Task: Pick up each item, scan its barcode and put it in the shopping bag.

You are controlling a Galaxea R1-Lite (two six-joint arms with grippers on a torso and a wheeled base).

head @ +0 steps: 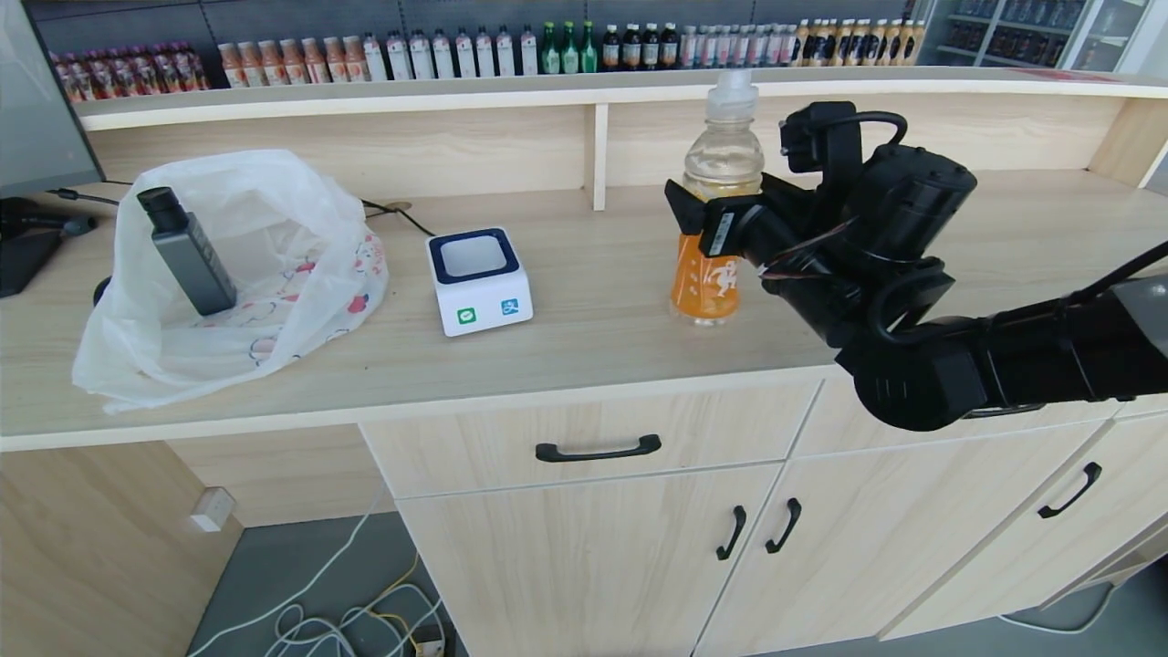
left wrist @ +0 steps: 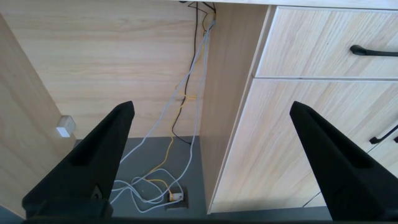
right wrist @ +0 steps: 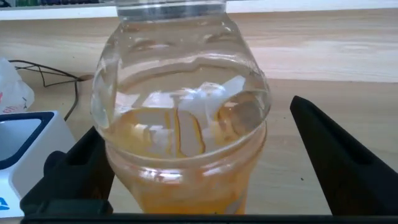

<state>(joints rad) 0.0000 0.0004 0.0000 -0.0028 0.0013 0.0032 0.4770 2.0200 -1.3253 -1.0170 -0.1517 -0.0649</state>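
Right gripper point(head: 725, 214): set wide about the orange drink bottle point(head: 707, 274), which stands upright on the surface point(head: 593, 338) between its fingers (one finger is seen clear of the bottle's side). Scanner point(head: 479, 278): placed to that gripper's left, well apart. Shopping bag point(head: 274, 210): found farther left again, a grey item point(head: 187, 251) lodged inside. Left gripper point(left wrist: 211, 162): held wide open below the surface, cables point(left wrist: 155, 180) beneath it.

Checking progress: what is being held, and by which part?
Nothing yet. The right pincer straddles the bottle at its middle, open; the left pincer is empty.
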